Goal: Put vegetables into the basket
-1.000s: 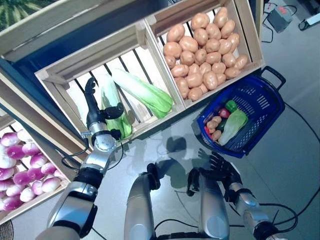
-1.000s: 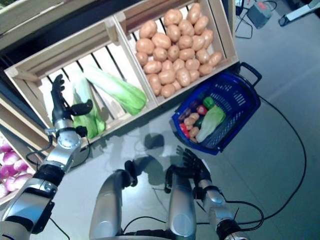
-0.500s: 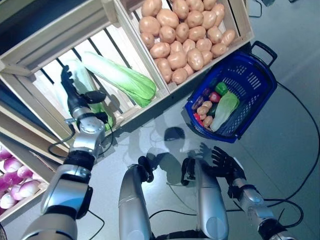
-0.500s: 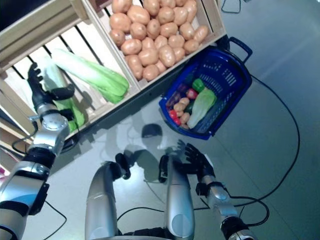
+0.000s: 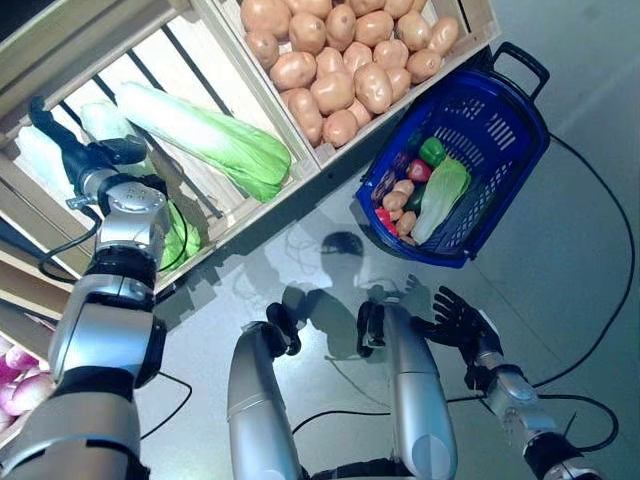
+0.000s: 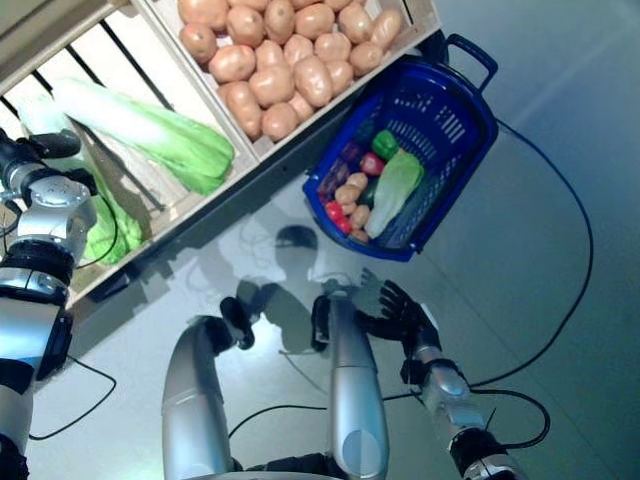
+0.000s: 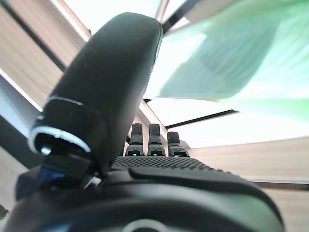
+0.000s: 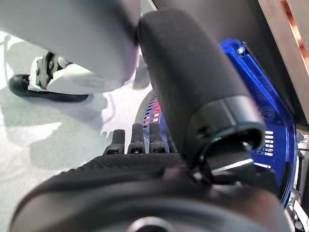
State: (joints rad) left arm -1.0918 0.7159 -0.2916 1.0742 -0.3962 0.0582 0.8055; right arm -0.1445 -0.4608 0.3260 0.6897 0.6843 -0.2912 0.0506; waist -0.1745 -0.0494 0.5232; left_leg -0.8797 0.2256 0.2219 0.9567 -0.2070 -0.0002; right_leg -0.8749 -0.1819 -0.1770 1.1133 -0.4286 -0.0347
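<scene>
Left eye view: left hand [image 5: 80, 160] is up inside the slatted wooden crate [image 5: 75, 60], fingers straight, thumb out, holding nothing; it sits over the white stalk end of a napa cabbage [image 5: 170, 235] whose green leaf end shows below the wrist. A 2nd napa cabbage [image 5: 205, 135] lies diagonal in the same crate, just beside the hand, not touching as far as I can tell. Next crate over holds potatoes [image 5: 340, 70]. Blue basket [image 5: 500, 110] stands on the grey floor by the potato crate's corner, w/ a cabbage [image 5: 440, 195], green pepper [image 5: 432, 150], red veg and a few potatoes in it. Purple-white turnips [image 5: 20, 375] show at the lower left edge. Right hand [image 5: 455, 320] hangs low, well apart from the basket, fingers spread, empty.

Right eye view: same layout; basket [image 6: 440, 100] and its contents show clearly, right hand [image 6: 405, 315] open over bare floor.

Left wrist view: thumb and straight fingers [image 7: 149, 140] w/ nothing between them; pale green cabbage leaf [image 7: 227, 63] past the fingertips (contact can't be judged), wooden slats around.

Right wrist view: fingers [image 8: 133, 140] extended, nothing held; blue basket wall [image 8: 270, 121] beyond them.
</scene>
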